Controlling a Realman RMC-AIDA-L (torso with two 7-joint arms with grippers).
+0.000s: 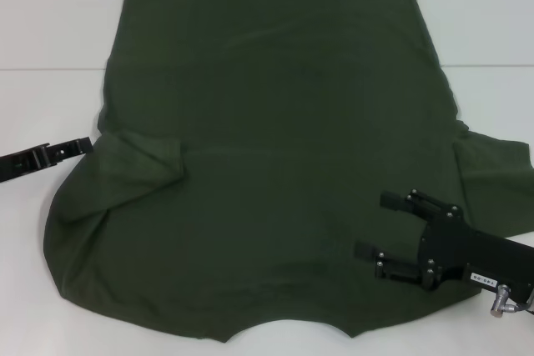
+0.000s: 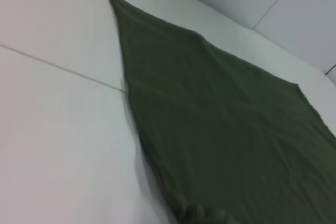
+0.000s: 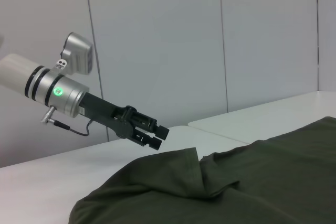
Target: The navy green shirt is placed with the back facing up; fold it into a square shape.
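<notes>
Over the near right of the large dark olive-green soft-fabric shirt (image 1: 275,164), the right gripper (image 1: 375,227) hovers with fingers spread wide, holding nothing. Farther left, the left gripper (image 1: 79,147) (fingers opening, empty) sits beside the folded-in sleeve on the white table (image 1: 50,31).

White table (image 1: 50,22), with a thin seam running across from 9 to 3 o'clock. Spread flat over its middle, a navy green shirt (image 1: 275,164), neckline at 6 o'clock, hem at 12, one sleeve folded inward at 9, the other out flat at 3.
</notes>
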